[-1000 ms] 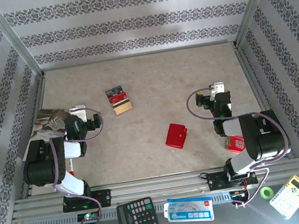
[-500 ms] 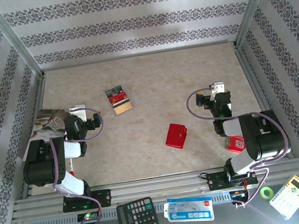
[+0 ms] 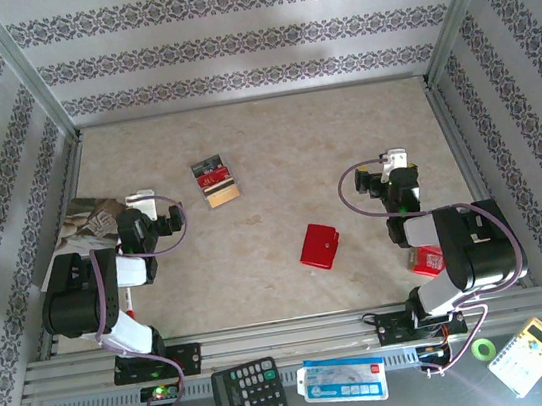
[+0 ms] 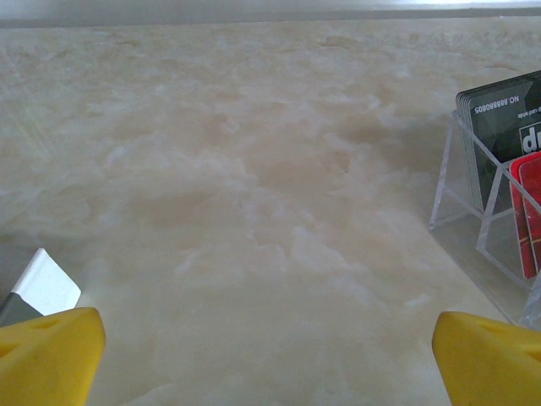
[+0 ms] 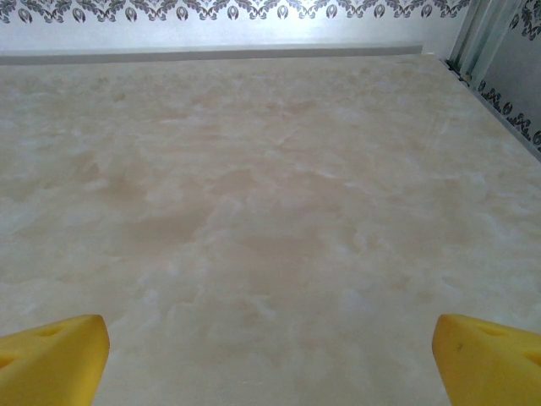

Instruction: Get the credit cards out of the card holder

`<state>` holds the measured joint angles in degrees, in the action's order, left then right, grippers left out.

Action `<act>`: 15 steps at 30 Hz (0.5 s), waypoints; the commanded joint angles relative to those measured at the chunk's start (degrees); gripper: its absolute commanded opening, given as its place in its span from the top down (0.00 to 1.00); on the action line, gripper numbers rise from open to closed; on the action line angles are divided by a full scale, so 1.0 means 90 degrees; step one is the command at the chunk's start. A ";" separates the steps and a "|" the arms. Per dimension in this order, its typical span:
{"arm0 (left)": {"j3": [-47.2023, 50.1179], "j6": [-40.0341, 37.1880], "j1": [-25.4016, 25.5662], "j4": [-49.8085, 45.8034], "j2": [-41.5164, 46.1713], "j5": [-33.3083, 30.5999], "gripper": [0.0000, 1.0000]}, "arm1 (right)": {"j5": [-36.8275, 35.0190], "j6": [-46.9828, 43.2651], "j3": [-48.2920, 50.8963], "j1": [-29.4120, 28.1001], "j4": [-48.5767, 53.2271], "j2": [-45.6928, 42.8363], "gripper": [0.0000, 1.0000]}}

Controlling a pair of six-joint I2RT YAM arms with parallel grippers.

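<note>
Lit brightly and evenly from above across the beige marbled tabletop (image 3: 274, 152). Throws only soft, short shadows beside the black robot arms (image 3: 87, 294). Washes out the patterned white back wall (image 3: 226, 27) with pale glare bands. Blurs the yellow foam fingertips (image 4: 46, 355) at the wrist views' bottom corners; renders the tabletop beyond sharp.

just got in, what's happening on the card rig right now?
Nothing is being handled. Both arms sit near their bases. The left gripper and right gripper have their jaws wide open above the table, holding nothing. The red wallet lies near the table's middle, apparently folded shut, and neither arm touches it. A few cards, dark, red and tan, stand in a clear stand just ahead and to the right of the left gripper.
</note>
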<state>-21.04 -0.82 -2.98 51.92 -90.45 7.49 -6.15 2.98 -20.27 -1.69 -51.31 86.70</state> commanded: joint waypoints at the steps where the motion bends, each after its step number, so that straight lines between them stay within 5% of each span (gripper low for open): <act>1: -0.0123 0.0120 0.0050 0.0276 -0.0089 0.0105 0.00 | -0.0034 -0.0031 -0.0130 0.0022 -0.0266 0.0056 0.02; 10: 0.0145 0.0460 0.0039 0.0397 0.0319 -0.0829 0.00 | -0.0391 0.0077 -0.0177 0.0022 0.0226 -0.0525 0.02; 15: -0.0512 0.0992 0.0048 -0.1980 0.1413 -0.1675 0.00 | -0.0924 0.0597 -0.0856 -0.0036 0.2570 -0.1606 0.02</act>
<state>-21.26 3.60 -2.98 46.15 -82.91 -1.43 -10.11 4.27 -23.16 -1.74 -39.64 76.40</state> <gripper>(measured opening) 0.998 0.982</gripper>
